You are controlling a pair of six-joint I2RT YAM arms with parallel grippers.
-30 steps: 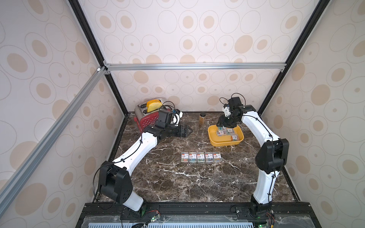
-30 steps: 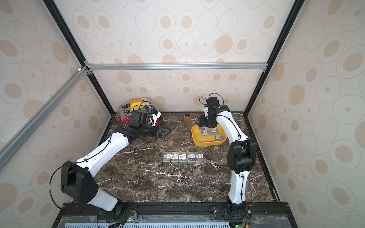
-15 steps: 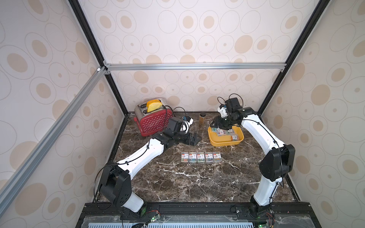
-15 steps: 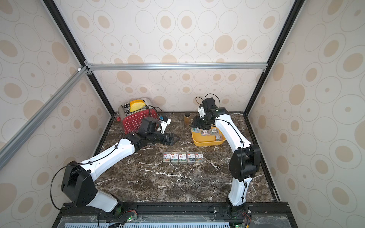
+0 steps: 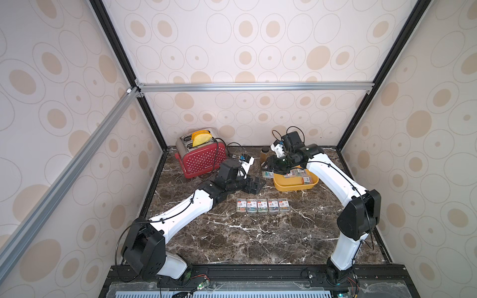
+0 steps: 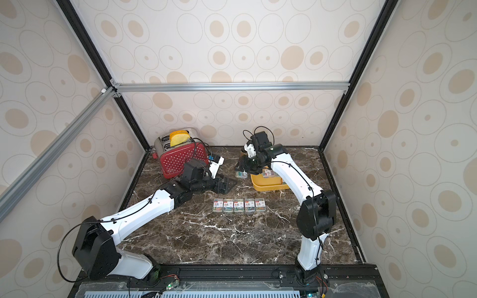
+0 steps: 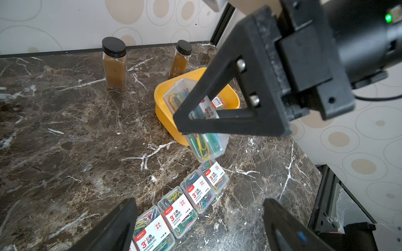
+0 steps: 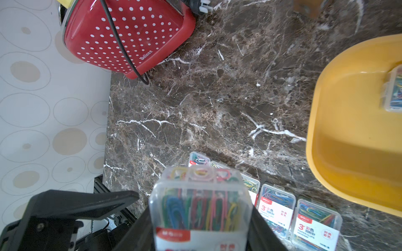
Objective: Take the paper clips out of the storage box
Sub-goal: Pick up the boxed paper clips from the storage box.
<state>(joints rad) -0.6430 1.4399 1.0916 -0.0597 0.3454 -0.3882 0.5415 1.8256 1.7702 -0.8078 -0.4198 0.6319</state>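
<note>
One case of the paper clips [image 5: 268, 174] hangs clear of the table just outside the left end wall of the storage box [image 5: 291, 187], clamped in the right gripper [image 5: 269, 169]. In the right wrist view the jaws press on the case's two long sides, so its long axis runs straight out from the claw, its clear end leading and its labelled end back between the fingers. In the left wrist view it tips downward at that free end.

About three more cases [image 5: 296, 174] lie inside the box, as far as we can tell. Five cases [image 5: 262, 205] sit flat on the marble table [image 5: 232, 240] in front of the box, side by side and touching. The line runs along the box's front wall, and each case's long axis points away from the box.

We judge the coming move turns on this: the row lies in front of the box and below the claw, so the carried case has to swing forward, lie flat and join an end of the line. The left arm is nearer.

Left of the box, the left gripper [image 5: 255, 184] hovers empty with its jaws spread wide, facing the carried case. Further left stands the red toaster [image 5: 204, 161], and a brown bottle [image 5: 265, 152] stands behind the box
</note>
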